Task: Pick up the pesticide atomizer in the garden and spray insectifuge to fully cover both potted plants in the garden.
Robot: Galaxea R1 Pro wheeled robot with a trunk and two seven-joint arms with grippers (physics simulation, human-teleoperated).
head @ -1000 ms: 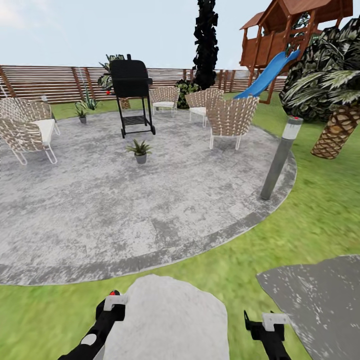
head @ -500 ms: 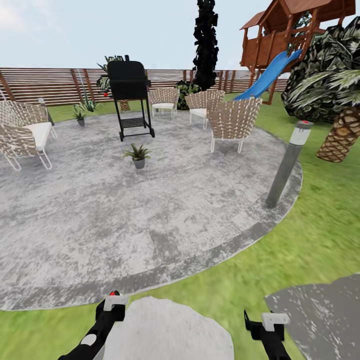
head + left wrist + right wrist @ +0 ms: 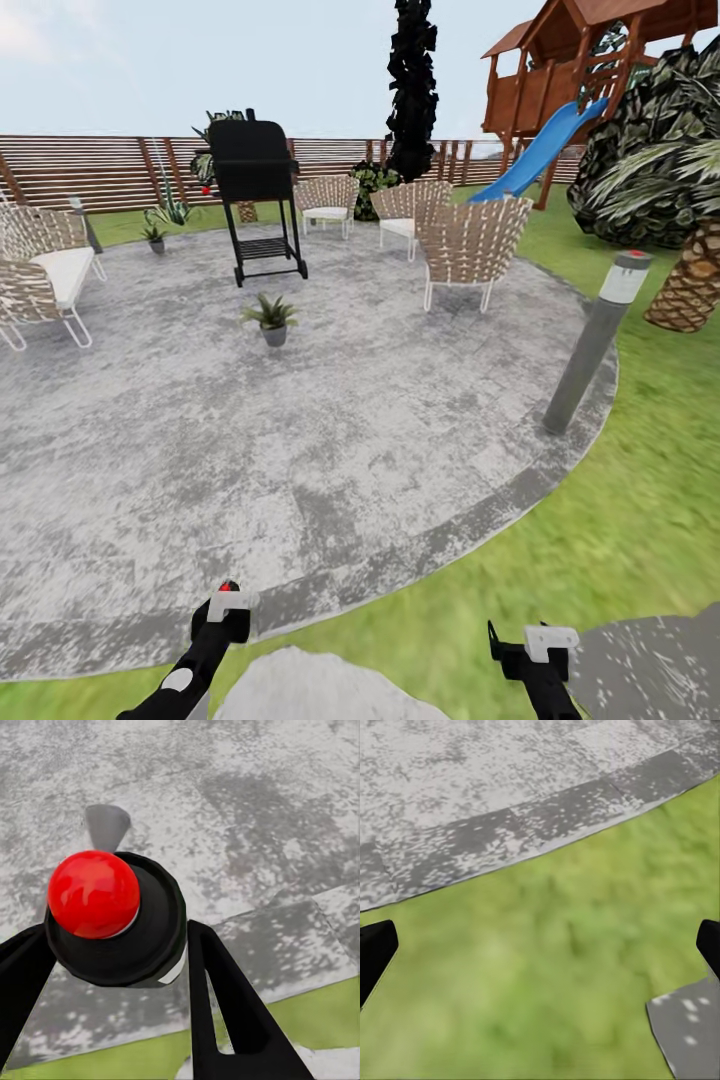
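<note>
The left gripper (image 3: 112, 967) clamps the pesticide atomizer (image 3: 112, 919); the right gripper (image 3: 540, 945) hangs wide open, empty, over grass (image 3: 547, 967).

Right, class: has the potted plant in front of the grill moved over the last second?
No. The potted plant keeps its spot just in front of the black grill; the camera advanced, shifting the whole view.

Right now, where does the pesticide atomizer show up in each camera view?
Head view: low at the left, the pesticide atomizer shows as a red top above the left gripper.
Left wrist view: its red top and dark body sit between the two fingers, close to the lens.
Right wrist view: grass and paving here, no atomizer.
Shared landmark: the patio's darker stone border.
</note>
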